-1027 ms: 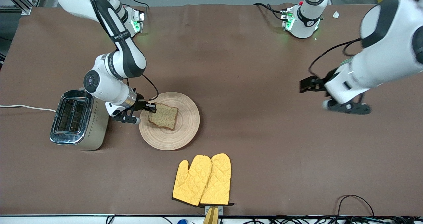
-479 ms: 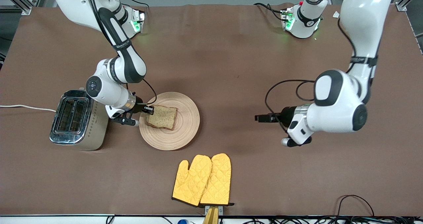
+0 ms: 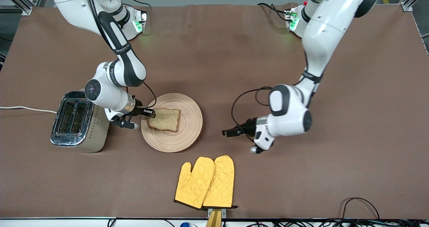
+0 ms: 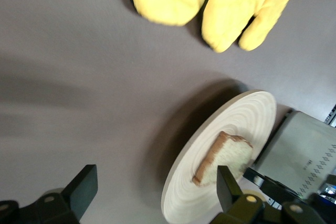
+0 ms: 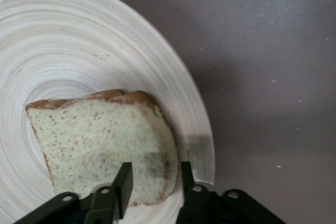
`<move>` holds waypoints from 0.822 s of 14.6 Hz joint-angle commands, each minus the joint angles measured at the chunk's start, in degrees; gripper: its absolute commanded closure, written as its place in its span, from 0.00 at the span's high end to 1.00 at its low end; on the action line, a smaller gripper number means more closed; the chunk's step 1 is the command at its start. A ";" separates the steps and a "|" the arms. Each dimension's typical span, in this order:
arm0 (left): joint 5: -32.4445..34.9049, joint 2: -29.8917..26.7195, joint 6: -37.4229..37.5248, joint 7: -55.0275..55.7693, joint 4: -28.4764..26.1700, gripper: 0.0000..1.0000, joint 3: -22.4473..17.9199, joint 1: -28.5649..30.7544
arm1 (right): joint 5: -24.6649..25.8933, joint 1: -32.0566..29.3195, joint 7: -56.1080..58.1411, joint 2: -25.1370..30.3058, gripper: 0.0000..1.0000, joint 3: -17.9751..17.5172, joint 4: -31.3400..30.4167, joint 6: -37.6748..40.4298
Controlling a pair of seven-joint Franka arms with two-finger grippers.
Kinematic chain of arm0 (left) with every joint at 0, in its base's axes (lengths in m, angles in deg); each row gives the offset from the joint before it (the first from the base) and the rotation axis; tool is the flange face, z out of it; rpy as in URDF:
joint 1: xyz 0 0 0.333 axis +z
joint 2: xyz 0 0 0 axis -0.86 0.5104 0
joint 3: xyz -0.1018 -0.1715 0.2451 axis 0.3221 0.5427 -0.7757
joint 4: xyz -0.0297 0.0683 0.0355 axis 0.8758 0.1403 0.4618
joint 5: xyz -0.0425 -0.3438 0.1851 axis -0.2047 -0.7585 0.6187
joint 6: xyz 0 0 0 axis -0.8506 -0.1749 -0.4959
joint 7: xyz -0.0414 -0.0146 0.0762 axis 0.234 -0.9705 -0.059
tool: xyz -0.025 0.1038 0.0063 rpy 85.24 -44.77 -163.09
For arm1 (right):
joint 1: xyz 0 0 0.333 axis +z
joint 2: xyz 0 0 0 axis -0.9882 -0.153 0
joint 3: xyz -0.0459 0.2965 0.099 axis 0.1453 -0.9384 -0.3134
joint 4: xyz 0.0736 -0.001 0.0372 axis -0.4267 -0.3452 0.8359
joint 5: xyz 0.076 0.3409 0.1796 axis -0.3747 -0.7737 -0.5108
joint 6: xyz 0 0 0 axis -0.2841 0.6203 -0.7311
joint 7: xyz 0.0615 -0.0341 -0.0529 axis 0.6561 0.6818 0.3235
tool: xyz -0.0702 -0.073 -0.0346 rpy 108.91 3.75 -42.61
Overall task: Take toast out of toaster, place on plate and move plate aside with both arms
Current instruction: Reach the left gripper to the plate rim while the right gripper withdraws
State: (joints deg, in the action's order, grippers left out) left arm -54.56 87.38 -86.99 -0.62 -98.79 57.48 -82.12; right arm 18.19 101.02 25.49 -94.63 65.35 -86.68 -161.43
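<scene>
Operator: toast (image 3: 165, 119) lies on the plate (image 3: 187, 130), beside the toaster (image 3: 78, 121). Right pincer (image 3: 149, 112) straddles its edge, parted (releasing, I judge). Left pincer (image 3: 228, 132) open over bare bench. Moving the plate remains.

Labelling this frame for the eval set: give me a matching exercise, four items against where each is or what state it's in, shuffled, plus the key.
Items:
1. toast
2. toaster
3. left gripper
4. right gripper

Descriptions:
A. open, low over bare table, between the plate and the left arm's end
B. flat on the plate
C. slots empty, at the right arm's end
D. fingers parted either side of the toast's edge

Pairs: 1-B, 2-C, 3-A, 4-D
</scene>
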 commanded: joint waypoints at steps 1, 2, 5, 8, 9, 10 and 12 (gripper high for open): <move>-1.66 3.95 -3.85 -0.48 4.58 1.00 0.01 -3.11 | -0.98 -1.28 1.07 1.88 1.00 -0.26 -0.27 3.17; -1.75 4.65 -4.30 -0.83 5.72 1.00 0.01 -4.25 | -0.72 -1.37 1.07 2.75 1.00 -0.08 0.08 4.48; -4.55 6.15 -5.35 -2.67 7.14 1.00 2.64 -4.44 | 2.78 -1.46 1.07 4.86 1.00 1.94 1.57 9.22; -8.06 8.70 -5.53 -8.46 8.72 1.00 4.23 -4.53 | 9.98 -1.54 0.89 9.34 1.00 4.66 2.80 14.06; -9.99 9.40 -5.71 -10.66 8.98 1.00 4.49 -4.53 | 12.79 -1.46 0.63 10.66 1.00 5.62 4.46 16.68; -11.49 9.58 -5.80 -12.59 9.07 1.00 4.50 -4.61 | 15.17 -1.54 0.54 11.54 1.00 6.16 7.26 20.37; -12.38 10.11 -5.89 -14.80 8.98 1.00 4.50 -5.32 | 17.73 -2.59 0.45 13.39 1.00 7.12 11.92 25.83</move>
State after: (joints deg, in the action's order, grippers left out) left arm -65.24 95.95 -92.11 -12.94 -91.88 61.49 -86.91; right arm 32.95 99.71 25.99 -83.94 72.07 -78.20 -140.54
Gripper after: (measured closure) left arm 0.000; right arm 0.000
